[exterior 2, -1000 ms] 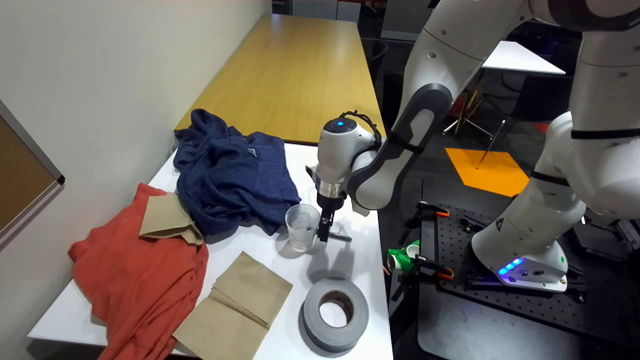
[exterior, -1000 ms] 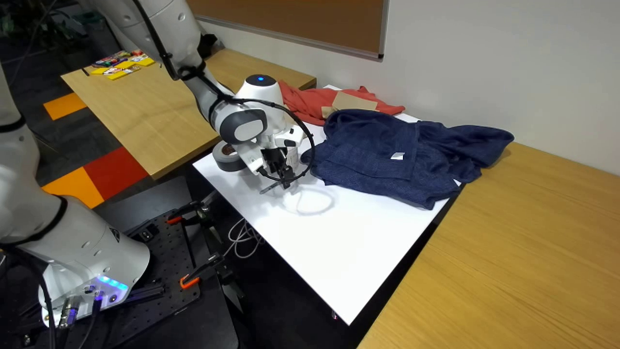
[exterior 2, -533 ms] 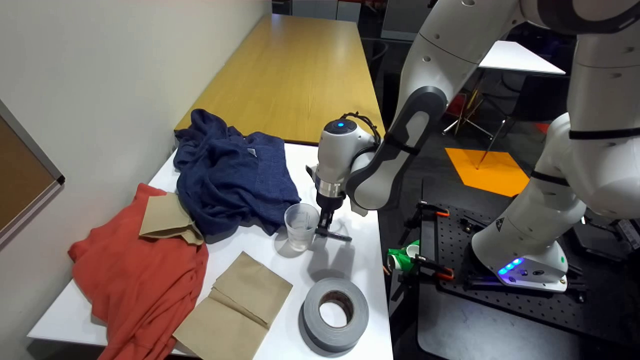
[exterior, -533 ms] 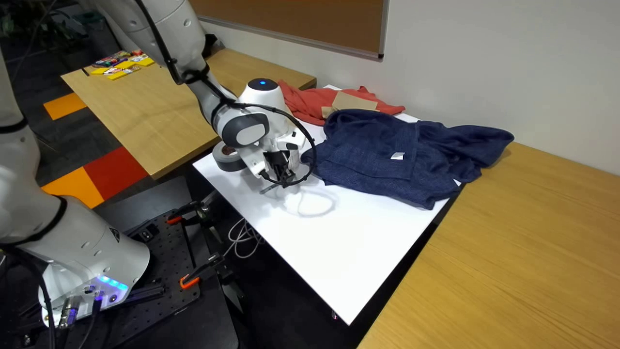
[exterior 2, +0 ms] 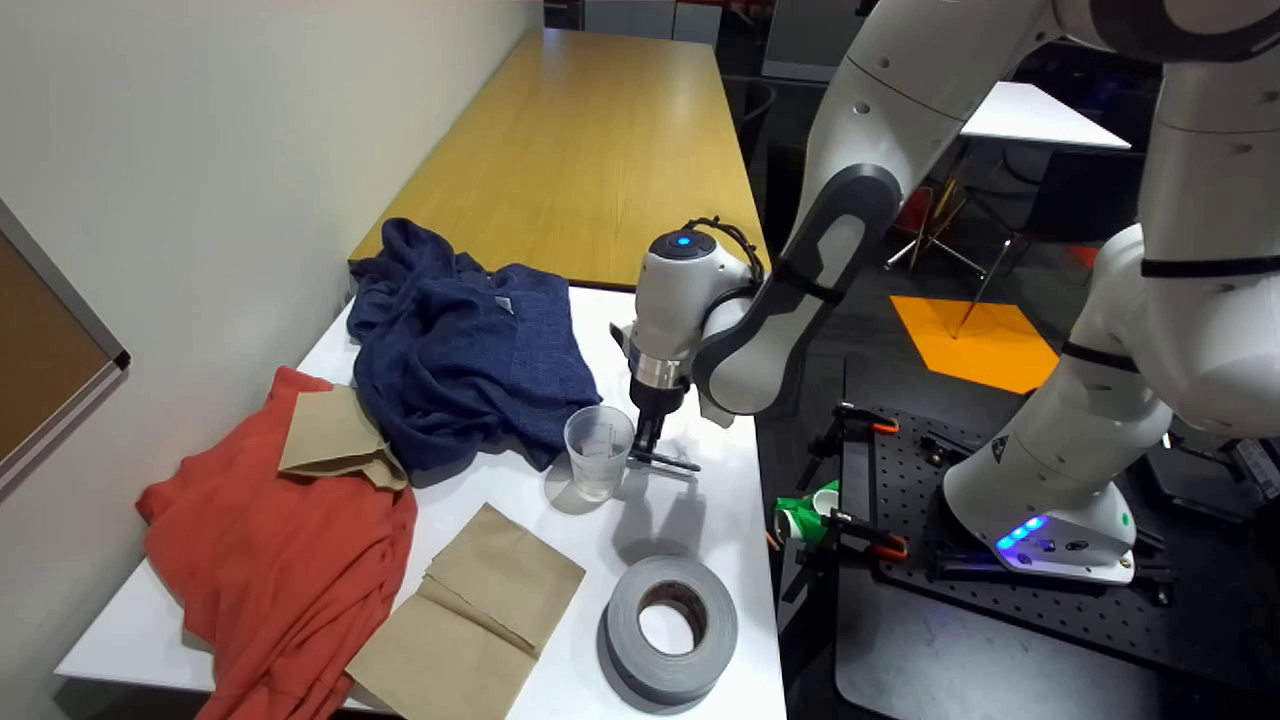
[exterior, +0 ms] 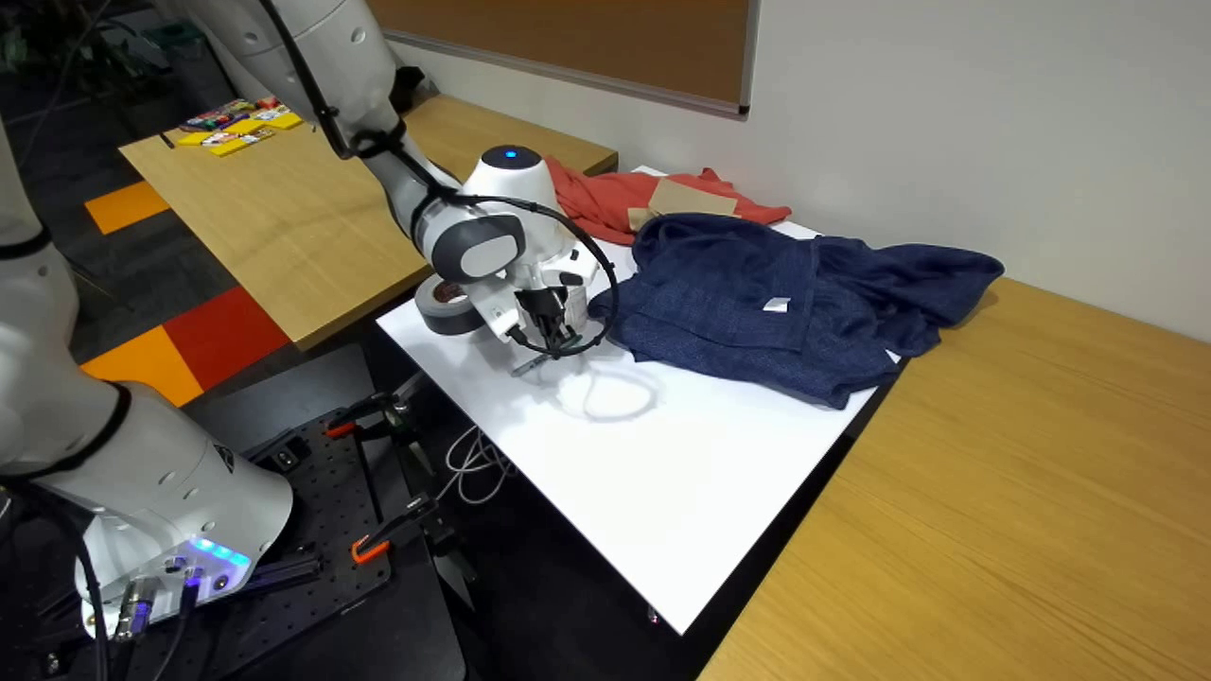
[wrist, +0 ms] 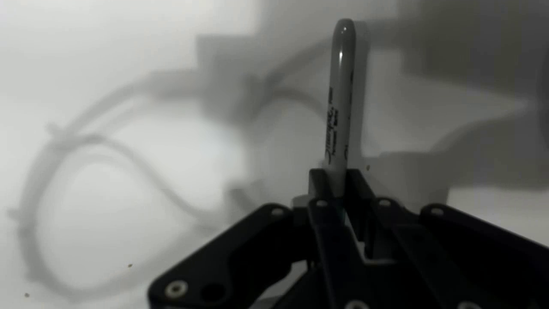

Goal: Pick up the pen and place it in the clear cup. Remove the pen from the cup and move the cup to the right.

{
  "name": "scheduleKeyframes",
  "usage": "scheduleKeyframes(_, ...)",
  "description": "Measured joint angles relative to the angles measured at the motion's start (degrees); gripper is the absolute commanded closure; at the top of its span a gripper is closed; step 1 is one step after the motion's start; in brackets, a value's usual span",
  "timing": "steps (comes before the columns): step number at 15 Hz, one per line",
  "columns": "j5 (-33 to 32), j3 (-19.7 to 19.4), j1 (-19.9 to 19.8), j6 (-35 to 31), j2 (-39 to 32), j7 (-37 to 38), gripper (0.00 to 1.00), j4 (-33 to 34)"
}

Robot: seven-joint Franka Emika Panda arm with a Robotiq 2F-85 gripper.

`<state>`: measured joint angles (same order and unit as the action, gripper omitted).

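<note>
The pen (wrist: 341, 94) has a grey barrel with dark lettering and a trace of teal near the fingers. In the wrist view my gripper (wrist: 337, 182) is shut on it, one pad on each side, with the barrel sticking out beyond. Both exterior views show the pen (exterior 2: 672, 463) lying nearly flat, low over the white table; whether it touches the surface I cannot tell. The clear cup (exterior 2: 598, 455) stands upright right beside the gripper (exterior 2: 643, 455) and the pen's held end. In an exterior view the cup (exterior: 575, 305) is partly hidden behind my gripper (exterior: 556, 346).
A roll of grey tape (exterior 2: 720, 630) lies near the table edge. Folded brown paper (exterior 2: 480, 610) is beside it. A navy garment (exterior 2: 470, 360) sits behind the cup, and a red garment (exterior 2: 280, 550) lies farther along the white table (exterior: 662, 511).
My fingers have closed on the pen. The arm dipped, then rose a little, and the pen has shifted slightly. The cup has slid slightly away from the gripper.
</note>
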<state>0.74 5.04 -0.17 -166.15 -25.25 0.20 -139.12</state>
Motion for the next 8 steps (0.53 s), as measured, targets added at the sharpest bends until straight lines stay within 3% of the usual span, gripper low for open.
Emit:
scheduleKeyframes(5,-0.2,-0.5,1.6,0.2,8.8,1.6,0.96,-4.5)
scheduleKeyframes(8,-2.5,-2.8,4.3,1.7,16.2,5.8,0.96,-8.3)
